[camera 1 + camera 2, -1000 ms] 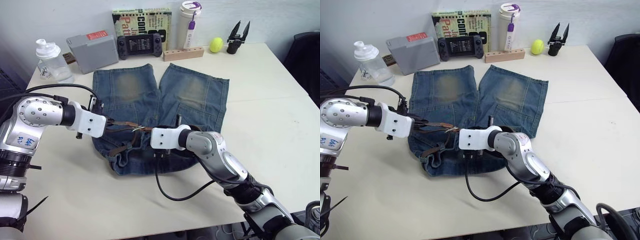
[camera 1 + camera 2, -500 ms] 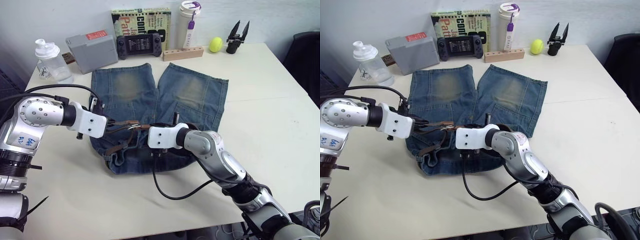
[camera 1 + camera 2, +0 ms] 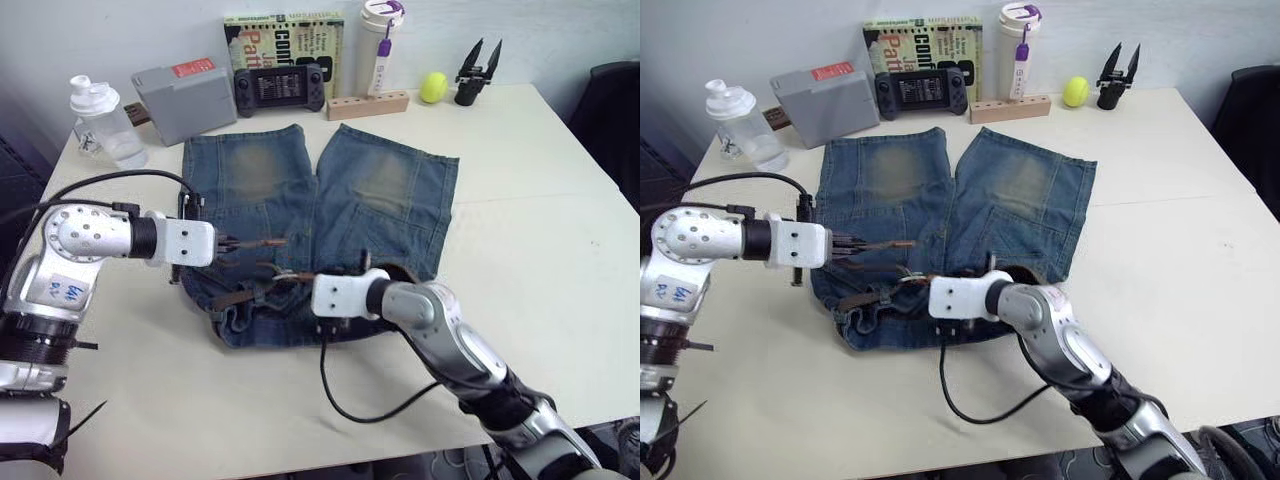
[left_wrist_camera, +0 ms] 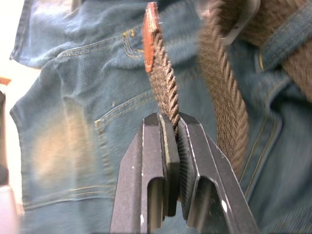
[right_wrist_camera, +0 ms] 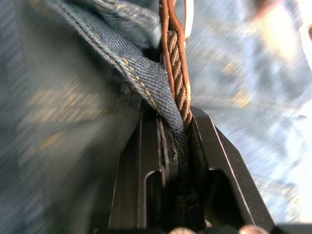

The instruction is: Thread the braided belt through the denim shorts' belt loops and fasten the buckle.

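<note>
Head views: left gripper (image 3: 232, 243) pinches the belt (image 3: 262, 243) tip above the shorts (image 3: 385, 190); left wrist: jaws clamp the strap; right wrist: right gripper (image 5: 173, 127) nips belt and denim together.

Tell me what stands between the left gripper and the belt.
Nothing does: the left gripper is shut on the braided belt near its leather tip, above the denim shorts. The right gripper pinches belt and denim together.
</note>
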Robot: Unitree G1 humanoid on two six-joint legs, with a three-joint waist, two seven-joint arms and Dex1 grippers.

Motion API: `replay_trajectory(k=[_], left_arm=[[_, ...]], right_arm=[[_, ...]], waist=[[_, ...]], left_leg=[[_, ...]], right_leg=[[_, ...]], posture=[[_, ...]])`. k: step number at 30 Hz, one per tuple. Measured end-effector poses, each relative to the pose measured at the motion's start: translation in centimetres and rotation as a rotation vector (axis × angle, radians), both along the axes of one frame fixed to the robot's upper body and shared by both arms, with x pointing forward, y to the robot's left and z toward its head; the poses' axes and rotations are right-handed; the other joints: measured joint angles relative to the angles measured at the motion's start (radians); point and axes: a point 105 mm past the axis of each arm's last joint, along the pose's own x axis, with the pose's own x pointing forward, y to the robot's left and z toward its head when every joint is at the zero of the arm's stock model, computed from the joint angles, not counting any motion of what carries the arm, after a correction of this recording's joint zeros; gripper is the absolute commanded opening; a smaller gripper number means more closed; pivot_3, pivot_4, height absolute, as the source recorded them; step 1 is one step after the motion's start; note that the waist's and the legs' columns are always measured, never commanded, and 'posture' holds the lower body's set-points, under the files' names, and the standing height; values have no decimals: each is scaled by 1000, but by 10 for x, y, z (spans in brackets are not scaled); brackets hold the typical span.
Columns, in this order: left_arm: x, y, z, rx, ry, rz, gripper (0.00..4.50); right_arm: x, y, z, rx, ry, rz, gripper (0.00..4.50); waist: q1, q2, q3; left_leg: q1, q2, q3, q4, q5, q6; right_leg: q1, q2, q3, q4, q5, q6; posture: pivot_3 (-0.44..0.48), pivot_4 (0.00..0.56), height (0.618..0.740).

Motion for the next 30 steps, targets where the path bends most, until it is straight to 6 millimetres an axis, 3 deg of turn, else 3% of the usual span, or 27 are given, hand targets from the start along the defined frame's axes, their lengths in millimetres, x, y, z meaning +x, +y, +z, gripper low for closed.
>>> replay_trajectory(k=[6, 7, 20, 24, 30], left_arm=[[-21, -29, -16, -241, 113, 39, 0], [-24, -32, -19, -266, 128, 51, 0], [-26, -31, -17, -363, 159, 157, 0], [-26, -30, -19, -360, 165, 166, 0], [-26, -29, -19, -356, 165, 171, 0]], right_arm=[[0, -15, 3, 4, -18, -55, 4195], [1, -15, 5, 8, -31, -64, 4438], [-14, 9, 3, 55, 17, -19, 4438], [-11, 12, 0, 42, 30, -18, 3152], [-9, 17, -4, 33, 47, -25, 278]], waist=[[1, 0, 0], [2, 0, 0], [2, -1, 0], [1, -1, 0], [1, -1, 0]], left_leg=[[0, 0, 0, 1, 0, 0], [0, 0, 0, 1, 0, 0], [0, 0, 0, 1, 0, 0], [0, 0, 0, 1, 0, 0], [0, 0, 0, 1, 0, 0]], right_leg=[[0, 0, 0, 1, 0, 0], [0, 0, 0, 1, 0, 0], [0, 0, 0, 1, 0, 0], [0, 0, 0, 1, 0, -1], [0, 0, 0, 1, 0, -1]], posture=[[0, 150, 726], [0, 150, 726], [0, 150, 726], [0, 150, 726], [0, 150, 726]])
